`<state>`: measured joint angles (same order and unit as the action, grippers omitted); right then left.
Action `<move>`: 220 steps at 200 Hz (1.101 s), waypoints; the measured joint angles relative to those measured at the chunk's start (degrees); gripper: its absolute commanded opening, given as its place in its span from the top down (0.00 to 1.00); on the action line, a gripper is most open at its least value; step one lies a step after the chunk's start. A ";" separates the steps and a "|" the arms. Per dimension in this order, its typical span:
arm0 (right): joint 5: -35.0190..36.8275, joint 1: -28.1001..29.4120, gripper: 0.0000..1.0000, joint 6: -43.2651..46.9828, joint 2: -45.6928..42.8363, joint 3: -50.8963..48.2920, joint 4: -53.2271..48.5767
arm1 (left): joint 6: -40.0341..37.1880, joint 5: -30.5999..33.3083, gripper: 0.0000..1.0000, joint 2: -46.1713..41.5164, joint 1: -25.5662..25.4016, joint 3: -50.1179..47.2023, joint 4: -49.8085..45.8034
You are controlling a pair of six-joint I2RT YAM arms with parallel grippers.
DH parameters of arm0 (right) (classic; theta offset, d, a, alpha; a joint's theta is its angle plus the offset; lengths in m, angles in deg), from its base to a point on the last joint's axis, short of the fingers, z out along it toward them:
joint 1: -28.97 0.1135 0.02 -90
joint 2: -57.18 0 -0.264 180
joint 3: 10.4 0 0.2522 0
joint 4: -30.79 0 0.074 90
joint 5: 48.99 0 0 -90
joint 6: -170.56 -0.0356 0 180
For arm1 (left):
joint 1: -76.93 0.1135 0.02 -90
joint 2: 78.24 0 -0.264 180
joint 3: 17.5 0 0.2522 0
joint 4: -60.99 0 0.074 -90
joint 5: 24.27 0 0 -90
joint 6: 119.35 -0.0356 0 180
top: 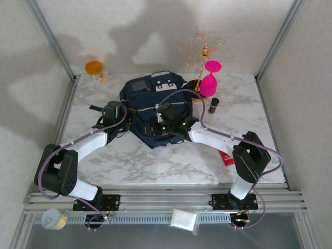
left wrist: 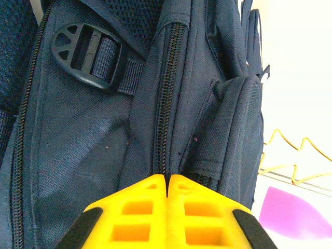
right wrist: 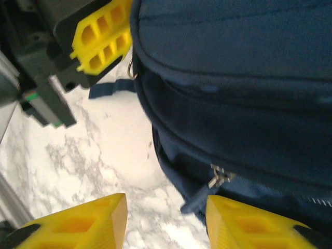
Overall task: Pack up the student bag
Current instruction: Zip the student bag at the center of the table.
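Note:
The student bag, navy with light patches, lies mid-table. My left gripper is at the bag's left side. Close up, that gripper is shut, its yellow tips pinching the bag's fabric right at a zipper seam. My right gripper is at the bag's near edge. In the right wrist view it is open over the marble. A metal zipper pull with a blue tab hangs free just by its right finger. The left gripper's fingers show at the bag's edge.
A pink wine glass and a gold wire rack stand behind the bag on the right, beside a small dark bottle. An orange object sits at the back left. A red item lies under the right arm.

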<state>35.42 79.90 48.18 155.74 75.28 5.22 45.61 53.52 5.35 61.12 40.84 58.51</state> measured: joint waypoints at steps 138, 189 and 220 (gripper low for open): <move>13.68 2.19 1.00 -2.10 9.44 8.31 -9.35 | -0.46 0.81 1.00 0.04 -0.28 0.02 -0.26; 14.23 1.53 1.00 2.08 2.67 2.19 -7.78 | -4.76 -2.21 1.00 0.04 2.71 1.22 -3.43; 13.33 1.51 1.00 3.65 0.55 1.88 -6.51 | -10.38 -4.85 0.97 0.79 6.95 3.98 -6.49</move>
<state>48.76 81.41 51.83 156.29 77.16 -1.29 35.22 48.67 6.14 68.07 44.81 52.02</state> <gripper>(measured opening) 0.054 0.051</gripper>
